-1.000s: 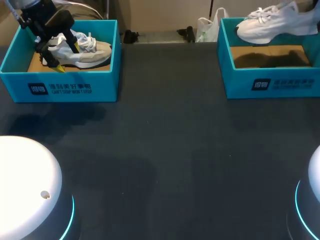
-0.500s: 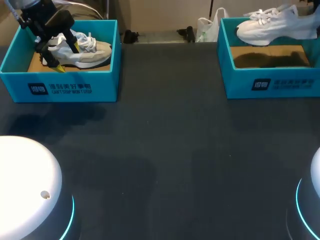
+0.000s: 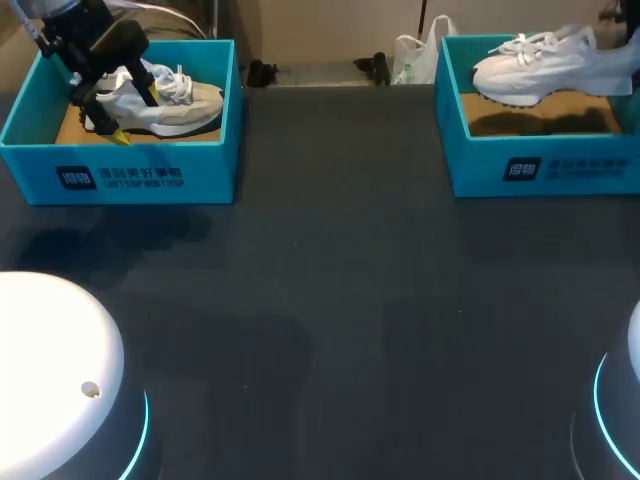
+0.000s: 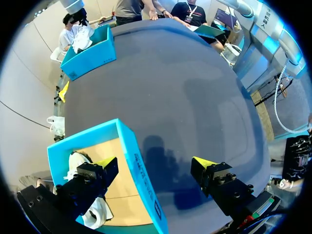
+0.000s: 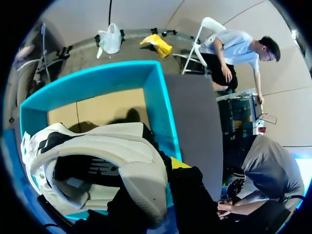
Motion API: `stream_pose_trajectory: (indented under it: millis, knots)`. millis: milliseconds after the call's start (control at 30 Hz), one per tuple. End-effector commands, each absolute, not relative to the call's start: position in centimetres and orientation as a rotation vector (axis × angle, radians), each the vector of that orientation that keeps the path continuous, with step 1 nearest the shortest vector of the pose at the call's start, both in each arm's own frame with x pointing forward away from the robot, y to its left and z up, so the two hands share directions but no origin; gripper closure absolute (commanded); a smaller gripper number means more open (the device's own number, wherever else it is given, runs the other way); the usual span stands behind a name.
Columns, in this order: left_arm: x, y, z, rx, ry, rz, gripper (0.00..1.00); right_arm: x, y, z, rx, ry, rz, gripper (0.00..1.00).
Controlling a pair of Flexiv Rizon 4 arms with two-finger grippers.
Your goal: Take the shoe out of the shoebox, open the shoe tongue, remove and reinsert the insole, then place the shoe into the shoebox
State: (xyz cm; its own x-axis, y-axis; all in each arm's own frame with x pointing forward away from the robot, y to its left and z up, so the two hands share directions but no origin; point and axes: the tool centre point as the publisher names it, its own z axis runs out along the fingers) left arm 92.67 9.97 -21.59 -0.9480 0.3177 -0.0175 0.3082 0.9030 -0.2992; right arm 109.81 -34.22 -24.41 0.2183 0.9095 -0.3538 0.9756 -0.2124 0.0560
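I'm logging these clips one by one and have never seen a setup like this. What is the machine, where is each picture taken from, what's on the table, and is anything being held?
It is a robot with two arms, each ending in a two-fingered gripper with yellow tips. The wide picture looks down on the dark table from above and behind the robot. The two round pictures come from cameras on the arms' wrists, looking out along the fingers. Two teal boxes stand on the table. The left shoebox has a beige shoe lying in it, and the left gripper hangs over it, open. The right gripper is shut on the heel end of a white shoe, holding it up over the right shoebox.
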Motion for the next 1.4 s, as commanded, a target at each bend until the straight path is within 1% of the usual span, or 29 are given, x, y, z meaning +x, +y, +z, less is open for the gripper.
stream_pose_trajectory:
  millis: [33, 133, 600, 867, 1400]
  knots:
    - [92.6, 10.0, -21.5, -0.5, -3.034, 0.465, 0.0, 108.0, -34.1, -24.9, 2.226, 1.769, -0.338, 1.0]
    - [92.6, 10.0, -21.5, -0.5, -3.034, 0.465, 0.0, 107.0, -34.1, -25.7, 2.257, 1.713, -0.392, 1.0]
    - [92.6, 10.0, -21.5, -0.5, -3.034, 0.465, 0.0, 107.0, -34.1, -25.7, 2.257, 1.713, -0.392, 1.0]
    - [92.6, 10.0, -21.5, -0.5, -3.034, 0.465, 0.0, 105.9, -36.6, -27.1, 2.254, 1.741, -0.379, 1.0]
    - [92.6, 10.0, -21.5, -0.5, -3.034, 0.465, 0.0, 103.1, -35.7, -29.6, 2.206, 1.835, -0.399, 1.0]
